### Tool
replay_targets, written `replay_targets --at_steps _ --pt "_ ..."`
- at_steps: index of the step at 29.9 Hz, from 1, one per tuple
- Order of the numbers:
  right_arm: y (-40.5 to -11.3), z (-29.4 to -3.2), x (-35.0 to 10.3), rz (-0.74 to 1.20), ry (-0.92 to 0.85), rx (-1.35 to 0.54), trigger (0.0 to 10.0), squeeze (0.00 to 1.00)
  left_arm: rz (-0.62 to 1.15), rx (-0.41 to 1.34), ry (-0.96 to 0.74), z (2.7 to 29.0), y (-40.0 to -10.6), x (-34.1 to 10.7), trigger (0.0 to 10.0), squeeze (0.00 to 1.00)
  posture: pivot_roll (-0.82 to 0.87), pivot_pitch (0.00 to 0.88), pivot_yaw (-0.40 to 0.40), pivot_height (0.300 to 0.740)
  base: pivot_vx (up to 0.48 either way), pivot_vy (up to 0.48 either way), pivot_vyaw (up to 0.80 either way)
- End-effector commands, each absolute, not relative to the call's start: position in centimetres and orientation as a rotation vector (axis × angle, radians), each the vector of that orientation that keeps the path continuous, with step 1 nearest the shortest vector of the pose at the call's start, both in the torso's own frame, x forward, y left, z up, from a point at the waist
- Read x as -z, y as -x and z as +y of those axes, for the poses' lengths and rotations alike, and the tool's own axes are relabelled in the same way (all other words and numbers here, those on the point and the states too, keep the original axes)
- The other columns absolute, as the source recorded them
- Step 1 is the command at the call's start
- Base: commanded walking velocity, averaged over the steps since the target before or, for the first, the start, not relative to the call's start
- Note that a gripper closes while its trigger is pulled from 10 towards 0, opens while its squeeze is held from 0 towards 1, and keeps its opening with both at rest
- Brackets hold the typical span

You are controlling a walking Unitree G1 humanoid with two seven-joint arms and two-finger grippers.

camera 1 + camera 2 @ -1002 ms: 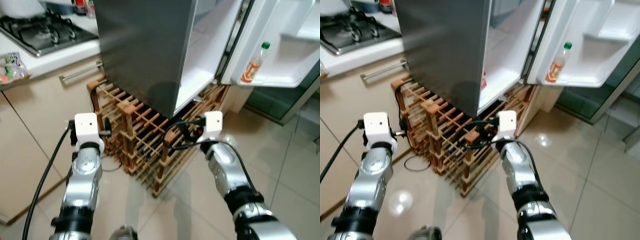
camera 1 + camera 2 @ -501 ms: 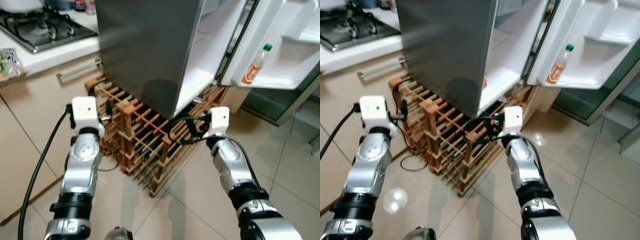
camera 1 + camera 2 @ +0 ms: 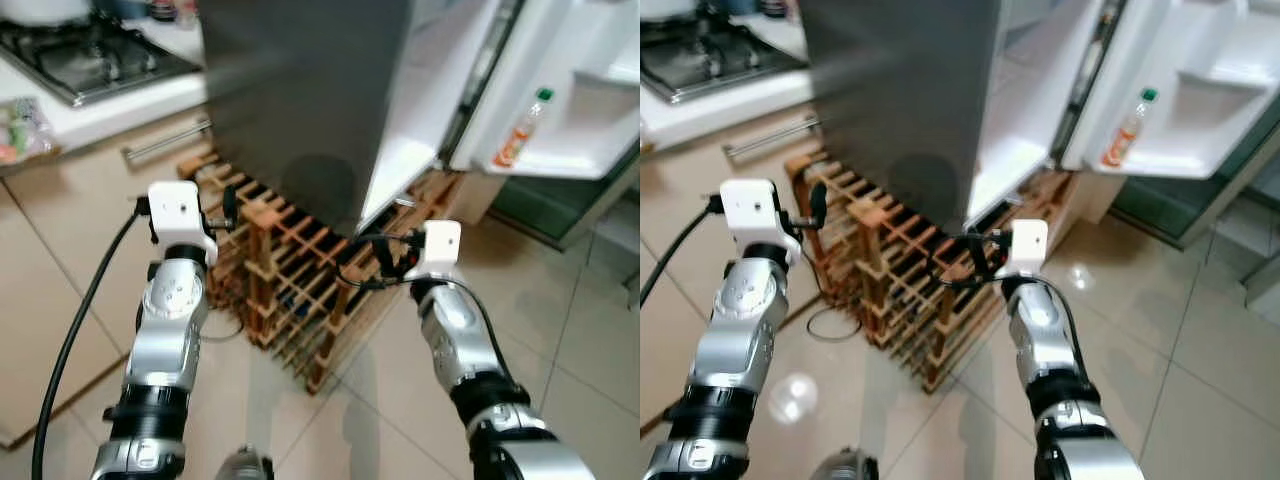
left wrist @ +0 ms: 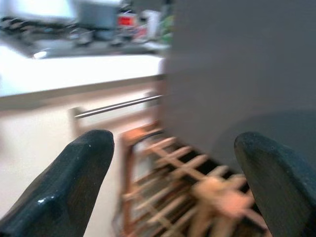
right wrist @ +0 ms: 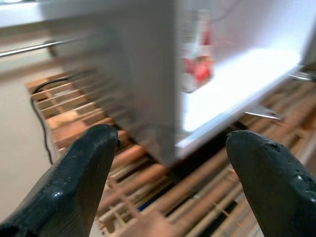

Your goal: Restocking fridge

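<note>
The grey fridge [image 3: 300,90] stands ahead with its door [image 3: 580,90] swung open to the right. A bottle with a green cap and orange label [image 3: 520,130] sits in the door shelf. Inside the fridge a red-and-white carton [image 5: 200,59] stands on the white bottom shelf. My left gripper [image 4: 173,163] is open and empty, held up beside the fridge's left side. My right gripper [image 5: 173,153] is open and empty, low in front of the fridge's bottom edge. Both views are blurred by motion.
A wooden wine rack [image 3: 290,280] stands on the floor under the fridge. A counter with a gas hob [image 3: 90,60] and a drawer with a metal handle [image 3: 165,145] lie to the left. Glossy floor tiles [image 3: 580,340] spread to the right.
The picture has shifted slightly as the camera moved. Both arms stay raised in about the same pose, grippers still open.
</note>
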State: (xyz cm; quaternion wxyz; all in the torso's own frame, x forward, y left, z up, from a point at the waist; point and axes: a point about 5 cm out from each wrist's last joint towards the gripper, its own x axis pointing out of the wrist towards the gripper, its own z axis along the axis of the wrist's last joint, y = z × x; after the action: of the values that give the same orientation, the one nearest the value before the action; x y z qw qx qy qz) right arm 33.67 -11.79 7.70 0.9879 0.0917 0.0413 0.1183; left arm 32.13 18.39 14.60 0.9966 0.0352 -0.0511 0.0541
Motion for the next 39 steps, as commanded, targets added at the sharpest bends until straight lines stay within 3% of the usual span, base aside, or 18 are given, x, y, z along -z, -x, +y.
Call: replay_targets --at_steps 1,8,35,39 --pt "-34.1 -11.3 -8.7 0.046 -0.177 -0.268 10.0 0.00 -0.116 -0.107 -0.078 18.2 -32.1 -15.0 10.0 0.00 0.04 0.000 -0.092 0.740 0.000 0.000 0.69" --pt "-34.4 -11.2 -9.1 0.033 -0.174 -0.270 10.0 0.00 -0.092 -0.116 -0.060 18.1 -32.1 -14.6 10.0 0.00 0.01 0.000 -0.072 0.740 0.000 0.000 0.65" --pt "-34.2 -10.2 -9.3 0.014 -0.171 -0.331 10.0 0.00 -0.036 -0.173 -0.175 18.3 -32.5 -14.2 10.0 0.00 0.01 0.000 -0.054 0.740 0.000 -0.474 0.57" --pt "-34.1 -9.9 -9.2 0.016 -0.169 -0.353 10.0 0.00 -0.022 -0.170 -0.145 18.2 -32.6 -14.1 10.0 0.00 0.01 0.000 -0.055 0.740 0.000 0.000 0.48"
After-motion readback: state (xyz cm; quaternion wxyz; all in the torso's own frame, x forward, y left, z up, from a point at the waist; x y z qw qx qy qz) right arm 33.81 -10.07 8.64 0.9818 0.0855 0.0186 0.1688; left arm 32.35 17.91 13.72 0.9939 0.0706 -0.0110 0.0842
